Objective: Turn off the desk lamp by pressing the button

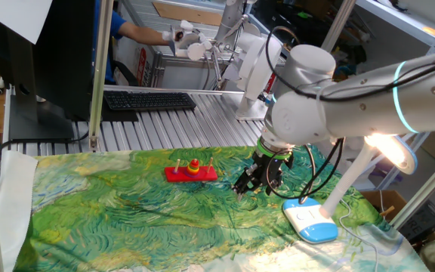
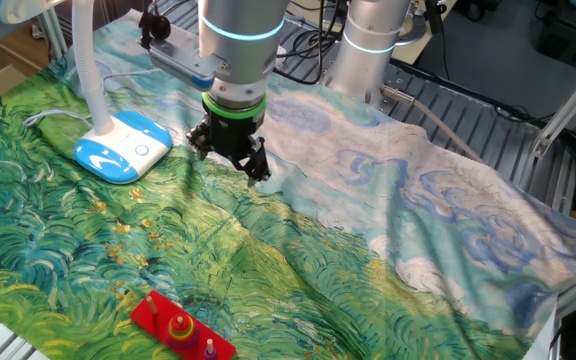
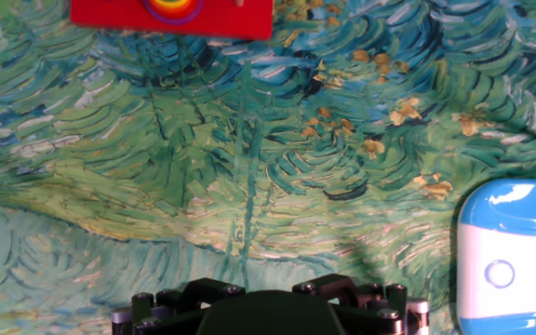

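— One button [image 3: 500, 274], a small ring, sits flush on the lamp's [image 1: 311, 222] white base; where is that base?

— On the painted cloth [image 2: 368, 240], at its edge, stem slanting up to a lit head [image 1: 390, 149].

— And the gripper [image 1: 257, 180]?

— It hangs low over the cloth just beside the base, apart from the button. Its fingers are parted.

— Anything else?

— A red peg toy [image 1: 191, 171] lies well apart on the cloth.
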Motion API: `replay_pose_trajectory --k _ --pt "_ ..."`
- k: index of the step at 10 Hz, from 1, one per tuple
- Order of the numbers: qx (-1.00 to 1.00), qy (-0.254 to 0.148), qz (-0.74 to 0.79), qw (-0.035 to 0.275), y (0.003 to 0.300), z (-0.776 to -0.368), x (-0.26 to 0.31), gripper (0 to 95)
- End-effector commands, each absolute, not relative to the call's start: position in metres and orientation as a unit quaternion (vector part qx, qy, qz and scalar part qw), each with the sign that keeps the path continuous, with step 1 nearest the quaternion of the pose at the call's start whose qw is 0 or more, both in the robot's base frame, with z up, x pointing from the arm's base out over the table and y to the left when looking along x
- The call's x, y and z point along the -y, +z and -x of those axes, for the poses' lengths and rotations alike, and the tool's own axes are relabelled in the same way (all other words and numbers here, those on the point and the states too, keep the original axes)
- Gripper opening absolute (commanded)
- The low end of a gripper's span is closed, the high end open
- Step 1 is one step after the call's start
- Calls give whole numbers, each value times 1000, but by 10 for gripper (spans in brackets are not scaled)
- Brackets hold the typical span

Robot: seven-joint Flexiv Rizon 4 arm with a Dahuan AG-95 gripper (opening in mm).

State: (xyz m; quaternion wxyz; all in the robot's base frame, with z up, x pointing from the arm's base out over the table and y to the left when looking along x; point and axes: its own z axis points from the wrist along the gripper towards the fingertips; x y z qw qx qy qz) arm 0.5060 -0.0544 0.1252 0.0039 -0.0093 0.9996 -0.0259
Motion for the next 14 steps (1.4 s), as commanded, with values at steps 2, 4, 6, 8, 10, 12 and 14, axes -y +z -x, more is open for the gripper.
replay_pose_trajectory --k 2,4,6,8,10,12,14 --pt "-999 -30 -13 12 124 -506 54 950" --pt "-999 -34 -16 10 124 -506 54 950" --pt "-999 -36 -24 -3 124 -506 54 950" --pt "-999 -36 -27 -14 124 -506 54 760" --pt "-999 -35 -28 -15 124 -506 54 760" --pt "-999 -27 -33 -19 124 -506 54 760" --pt "-999 -26 -33 -25 124 -506 54 760"
